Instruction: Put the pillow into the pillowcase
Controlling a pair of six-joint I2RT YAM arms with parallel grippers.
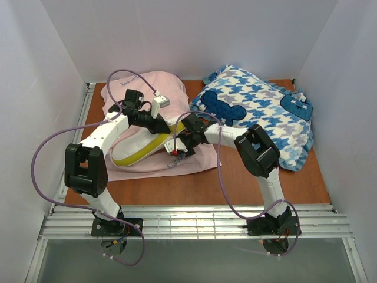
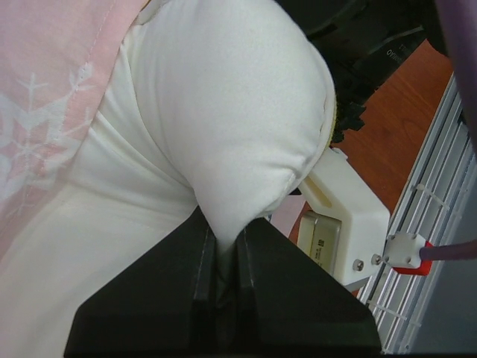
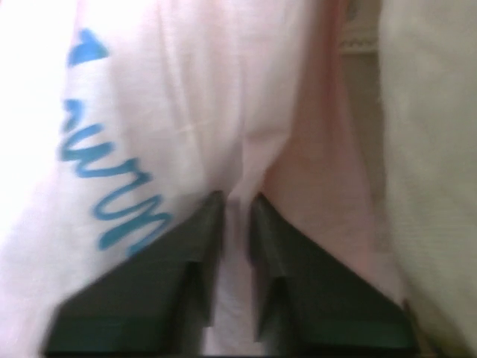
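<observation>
Arms are angled inward, elbows raised. The pillow (image 1: 140, 145), laid diagonally on the pillowcase (image 1: 197, 159), is pinched in the closed left claw (image 2: 223, 240); pillowcase cloth is nipped in the right claw (image 3: 237, 205).

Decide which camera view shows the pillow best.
Top external: the pillow shows its white face and curving yellow edge. Left wrist shows a white bulge pinched between the fingers. Right wrist shows mostly pink pillowcase, blurred.
</observation>
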